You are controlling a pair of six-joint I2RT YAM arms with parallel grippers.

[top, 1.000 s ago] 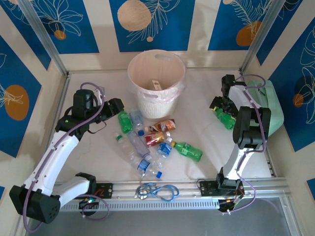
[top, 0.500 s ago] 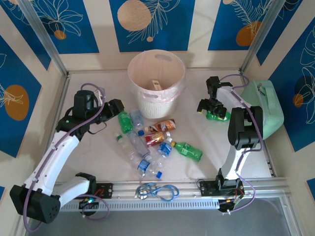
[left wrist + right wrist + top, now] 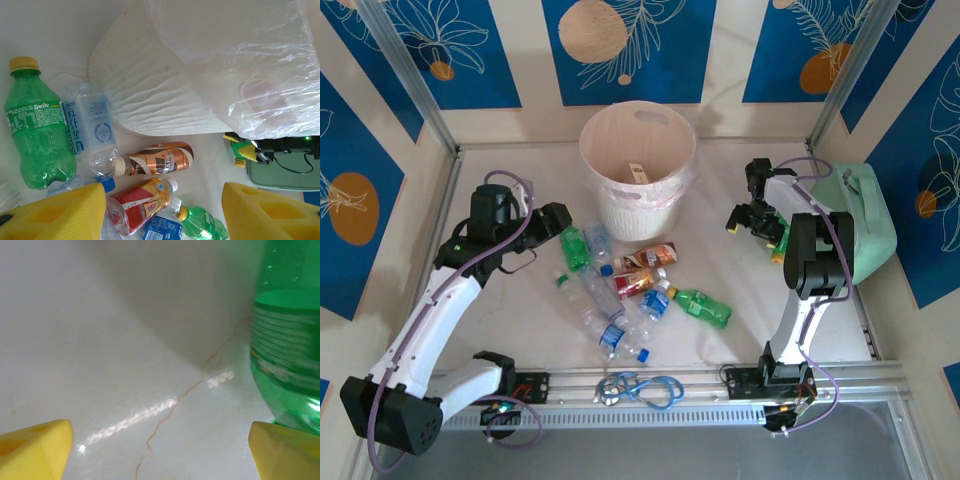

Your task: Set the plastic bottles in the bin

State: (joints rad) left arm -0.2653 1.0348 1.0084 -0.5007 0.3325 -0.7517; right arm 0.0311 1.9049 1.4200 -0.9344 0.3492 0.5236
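Left fingers [image 3: 558, 215] are spread about halfway and aren't gripping anything. They're at the left end of the bottle pile [image 3: 625, 285], which lies mid-desk between the bin and the near edge. In the left wrist view the two yellow pads [image 3: 55, 210] sit well apart at the bottom, with the bottles lying loose past them. There's a Sprite bottle [image 3: 37, 125] with a yellow cap, and a clear bottle [image 3: 90, 127] with a blue label right up against it. Then come a brown bottle [image 3: 155, 160], a red bottle [image 3: 137, 202], and another green one [image 3: 202, 225] poking in at the bottom. Neither pad is actually touching a bottle.

Right fingers [image 3: 752, 216] are over toward the right edge of the desk [image 3: 740, 310], near the mint case [image 3: 868, 225]. They're open wide. From the right wrist camera, a green bottle [image 3: 290, 340] sits just above one pad [image 3: 285, 445]. It's either touching that pad or a hair off it, hard to say. The other pad [image 3: 32, 450] is well apart from it, with bare desk in between, so nothing's clamped. From the top view that same bottle shows as a bit of green and yellow tucked just beside the fingers.

The bin [image 3: 632, 212] stands upright toward the far edge, about the middle of the desk. Its clear plastic liner [image 3: 240, 65] hangs over the rim. The nearest bottles of the pile are lying just in front of its base.
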